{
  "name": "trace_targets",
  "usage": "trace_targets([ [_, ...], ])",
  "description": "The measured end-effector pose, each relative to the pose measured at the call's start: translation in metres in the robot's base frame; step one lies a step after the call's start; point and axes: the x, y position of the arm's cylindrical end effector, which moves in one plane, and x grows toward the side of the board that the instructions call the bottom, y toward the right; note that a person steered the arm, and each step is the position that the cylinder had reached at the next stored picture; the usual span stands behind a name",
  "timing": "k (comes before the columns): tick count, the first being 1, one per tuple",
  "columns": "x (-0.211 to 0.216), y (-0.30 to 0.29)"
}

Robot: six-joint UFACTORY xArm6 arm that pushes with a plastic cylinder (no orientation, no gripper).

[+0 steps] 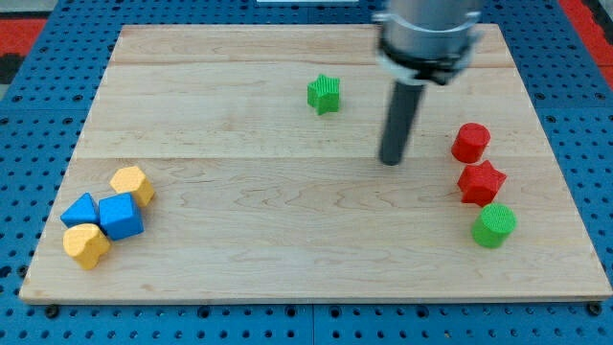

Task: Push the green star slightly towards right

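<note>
On the table, the green star sits top-centre, my tip apart at its lower right, the red cylinder, red star and green cylinder descend along the view's right, and the upper yellow block, blue cube, blue triangle and lower yellow block cluster bottom-left.

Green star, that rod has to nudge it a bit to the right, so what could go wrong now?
1. My tip sits to the view's right of the green star and lower, on the wrong side. Circling round to its left, it might clip the star and knock it left.
2. A hard push could send it much too far, perhaps towards the red cylinder and red star.
3. An off-centre push might spin it or slide it diagonally.
</note>
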Motion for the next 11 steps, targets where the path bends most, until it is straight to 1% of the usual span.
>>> trace_targets([
  [1,-0.033,-0.077],
  [2,-0.082,-0.107],
  [3,-0.117,-0.058],
  [4,-0.137,0.004],
  [5,-0.124,0.059],
  [6,-0.100,0.074],
  [7,-0.082,0.051],
  [8,-0.074,-0.010],
  [9,-0.049,0.027],
  [10,-0.050,0.039],
  [11,-0.067,0.079],
])
